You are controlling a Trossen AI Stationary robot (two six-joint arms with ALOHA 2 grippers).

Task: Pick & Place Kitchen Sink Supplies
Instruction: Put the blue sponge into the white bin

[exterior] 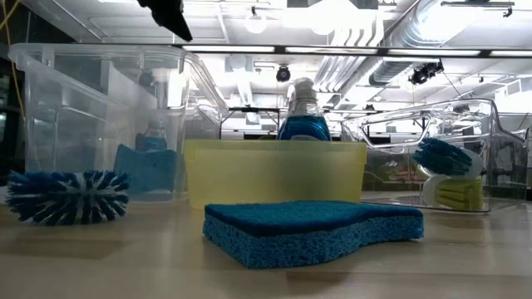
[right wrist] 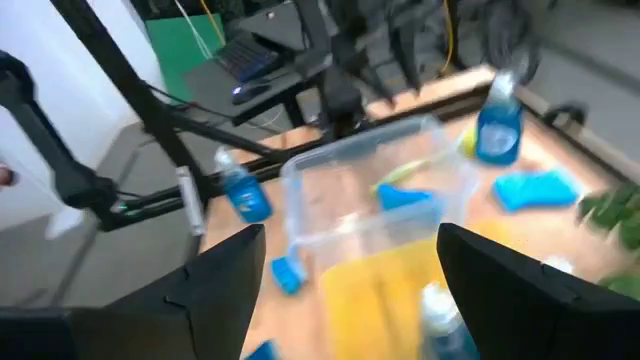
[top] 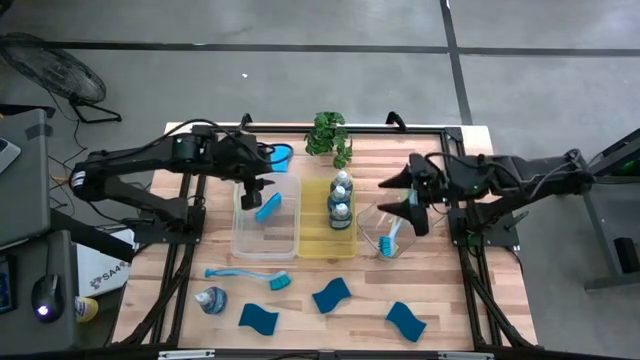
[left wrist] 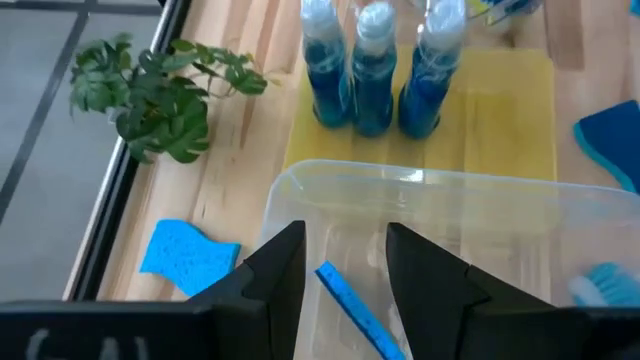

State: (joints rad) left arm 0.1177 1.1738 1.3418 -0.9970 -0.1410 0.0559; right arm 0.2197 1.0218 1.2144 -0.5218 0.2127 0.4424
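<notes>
Left gripper [left wrist: 345, 265]: your fingers are part open and hold nothing, above a blue sponge [top: 267, 206] in the clear tray [top: 241, 238].
Sponge axis: it runs slanted, across the tray floor.
Right gripper [top: 403, 193]: your fingers stand wide apart and hold nothing, high above the other clear tray [top: 368, 222].
Brush in that tray: a white and light-blue brush [top: 392, 238] lies slanted, blue bristles toward the table front.
Yellow tray [top: 343, 245]: soap bottles [top: 341, 198] stand upright.
Table front: a blue brush [top: 250, 276] lies crosswise, head to the right; three sponges [top: 332, 295] and one bottle [top: 211, 300] lie near it.
</notes>
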